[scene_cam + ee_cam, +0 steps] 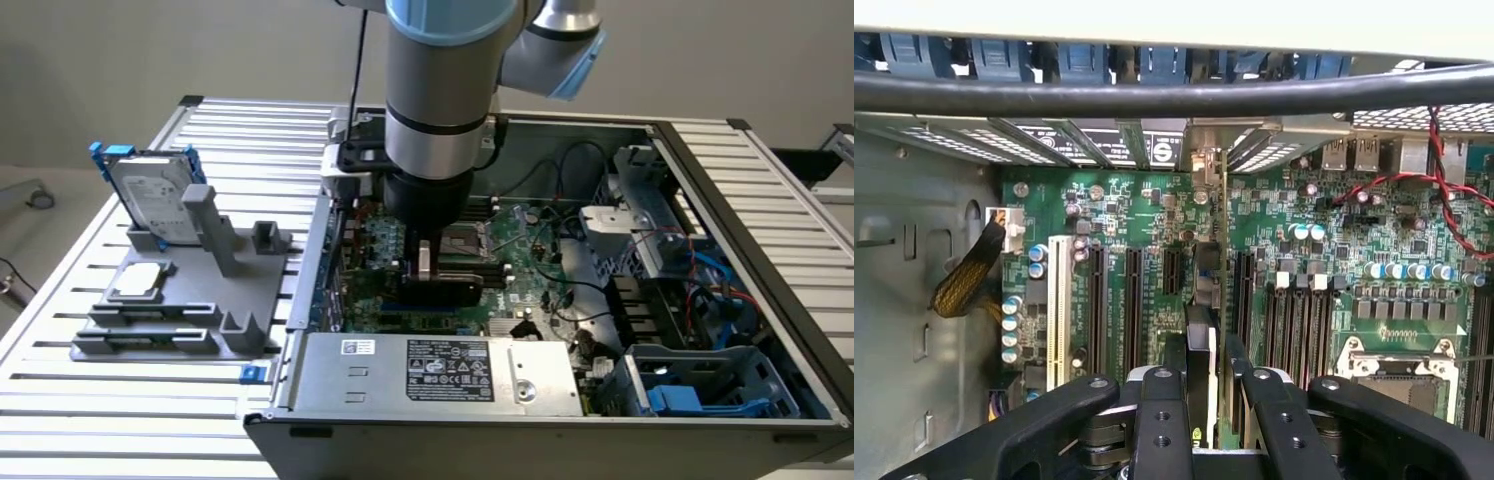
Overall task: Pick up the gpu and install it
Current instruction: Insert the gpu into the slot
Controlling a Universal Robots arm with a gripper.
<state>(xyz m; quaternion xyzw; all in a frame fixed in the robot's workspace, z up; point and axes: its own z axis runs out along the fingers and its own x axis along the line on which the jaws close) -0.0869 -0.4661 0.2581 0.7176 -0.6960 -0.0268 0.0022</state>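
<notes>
Gripper (430,268) clamped on the gpu (441,292), which hangs at its six o'clock in the exterior view. It stands upright over the motherboard (527,245).

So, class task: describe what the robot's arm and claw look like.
The arm is a silver-grey cylinder with light blue caps and a black ring; a thin black cable runs alongside it. The claw is black, made of jointed bars with round bolt heads.
</notes>
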